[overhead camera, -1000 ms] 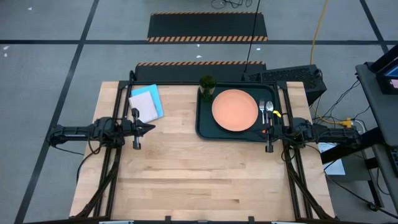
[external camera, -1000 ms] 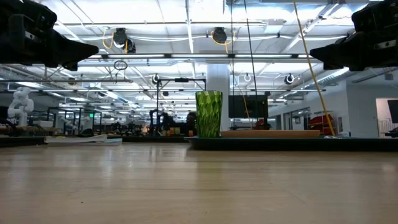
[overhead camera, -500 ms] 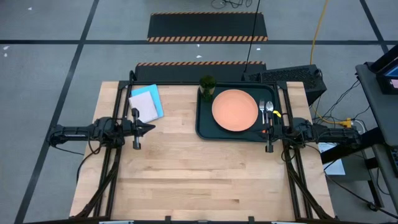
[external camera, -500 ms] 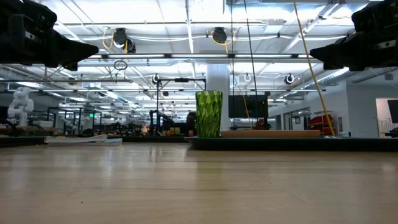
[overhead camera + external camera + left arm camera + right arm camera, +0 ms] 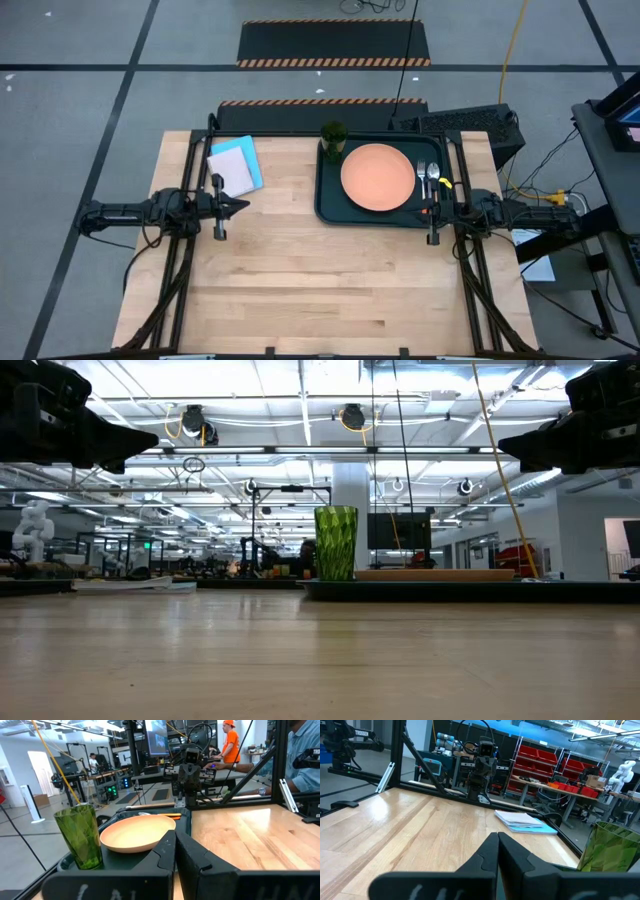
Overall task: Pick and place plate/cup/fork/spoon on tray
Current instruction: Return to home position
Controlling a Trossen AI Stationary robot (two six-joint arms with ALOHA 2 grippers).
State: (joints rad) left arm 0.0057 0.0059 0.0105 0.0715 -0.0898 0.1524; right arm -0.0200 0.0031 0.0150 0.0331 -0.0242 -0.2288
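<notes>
The dark tray (image 5: pixel 330 205) lies at the table's far right. On it rest the salmon-orange plate (image 5: pixel 377 176), the green cup (image 5: pixel 332 133) upright at the tray's far left corner, and the fork (image 5: pixel 422 173) and spoon (image 5: pixel 433 174) side by side right of the plate. The cup (image 5: pixel 79 836) and plate (image 5: pixel 135 831) also show in the left wrist view. My left gripper (image 5: pixel 243 206) is shut and empty above the table's left side. My right gripper (image 5: pixel 424 210) is shut and empty over the tray's near right corner.
A light blue-and-white notepad (image 5: pixel 234 164) lies at the table's far left, just beyond my left gripper. People show in the room beyond the table in the left wrist view. The near half of the table is bare wood (image 5: pixel 320 290).
</notes>
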